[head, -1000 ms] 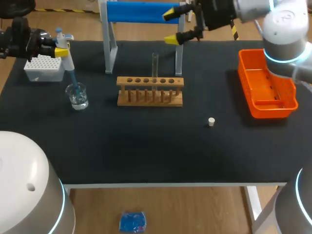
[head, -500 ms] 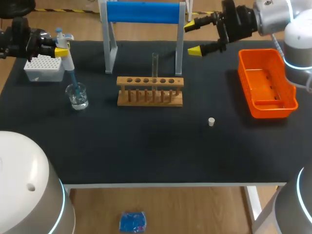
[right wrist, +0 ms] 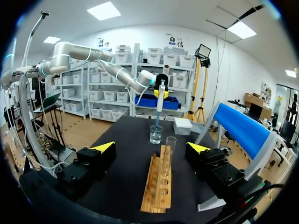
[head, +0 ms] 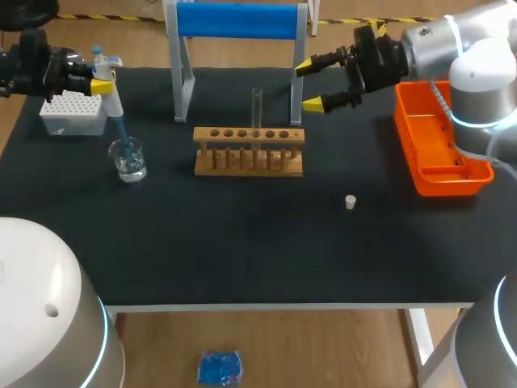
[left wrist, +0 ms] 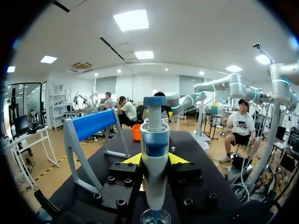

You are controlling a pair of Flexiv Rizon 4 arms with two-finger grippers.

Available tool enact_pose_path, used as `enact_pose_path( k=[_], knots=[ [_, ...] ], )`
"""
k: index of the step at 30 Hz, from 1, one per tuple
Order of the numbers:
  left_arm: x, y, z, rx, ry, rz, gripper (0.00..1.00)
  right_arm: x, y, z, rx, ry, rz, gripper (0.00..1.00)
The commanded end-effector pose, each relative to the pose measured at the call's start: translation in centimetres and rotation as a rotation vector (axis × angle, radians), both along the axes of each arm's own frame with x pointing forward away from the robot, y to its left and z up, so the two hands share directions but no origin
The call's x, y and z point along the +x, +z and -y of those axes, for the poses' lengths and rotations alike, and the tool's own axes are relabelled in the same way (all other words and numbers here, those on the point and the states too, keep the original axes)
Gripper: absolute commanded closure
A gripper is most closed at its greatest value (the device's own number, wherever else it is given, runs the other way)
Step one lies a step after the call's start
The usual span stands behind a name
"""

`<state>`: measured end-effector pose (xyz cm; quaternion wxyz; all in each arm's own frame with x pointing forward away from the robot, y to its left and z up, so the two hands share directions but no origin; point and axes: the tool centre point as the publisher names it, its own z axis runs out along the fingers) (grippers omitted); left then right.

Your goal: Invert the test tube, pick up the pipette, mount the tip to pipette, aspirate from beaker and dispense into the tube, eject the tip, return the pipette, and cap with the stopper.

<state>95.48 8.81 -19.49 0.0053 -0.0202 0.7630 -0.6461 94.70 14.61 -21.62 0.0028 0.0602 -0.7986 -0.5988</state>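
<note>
Pipette (head: 113, 105) in the beaker (head: 128, 159), left of the wooden rack (head: 249, 150).
The white-and-blue pipette, tip dipped in the beaker, appears pinched by the left gripper (left wrist: 155, 159). The right gripper (head: 308, 85), fingers spread, has shifted nearer the rack's upright test tube (head: 257, 109).

The head view looks steeply down from above and behind onto the whole black-topped desk (head: 242, 250). The left wrist view sits close behind the white-and-blue plastic pipette (left wrist: 154, 158), facing along the desk; the right wrist view faces back towards it — all three share the blue-barred grey stand (right wrist: 243, 126).
</note>
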Motion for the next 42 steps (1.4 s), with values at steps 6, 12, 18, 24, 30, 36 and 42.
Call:
enact_pose_path(
  k=[6, 12, 18, 24, 30, 36, 42],
  knots=[
    [0.1, 0.0, 0.0, 0.000, -0.001, 0.001, 1.00, 1.8, -2.1, -0.7, 0.008, -0.005, -0.026, 0.00],
    [0.1, 0.0, 0.0, 0.000, -0.001, 0.001, 1.00, 2.2, -3.1, -1.4, 0.007, -0.004, -0.046, 0.00],
    [0.1, 0.0, 0.0, 0.000, -0.001, 0.001, 1.00, 2.5, -3.9, -2.1, 0.003, 0.010, -0.061, 0.00],
    [0.1, 0.0, 0.0, 0.000, -0.001, 0.001, 1.00, 2.6, -4.5, -2.5, -0.004, 0.019, -0.076, 0.00],
    [0.1, 0.0, 0.0, 0.000, -0.001, 0.001, 1.00, 2.4, -4.7, -2.8, -0.006, 0.025, -0.073, 0.00],
    [0.1, 0.0, 0.0, 0.000, -0.001, 0.001, 1.00, 2.4, -4.7, -2.8, -0.006, 0.025, -0.073, 0.00],
    [0.1, 0.0, 0.0, 0.000, -0.001, 0.001, 1.00, 2.4, -4.7, -2.8, -0.006, 0.025, -0.073, 0.00]
  ],
)
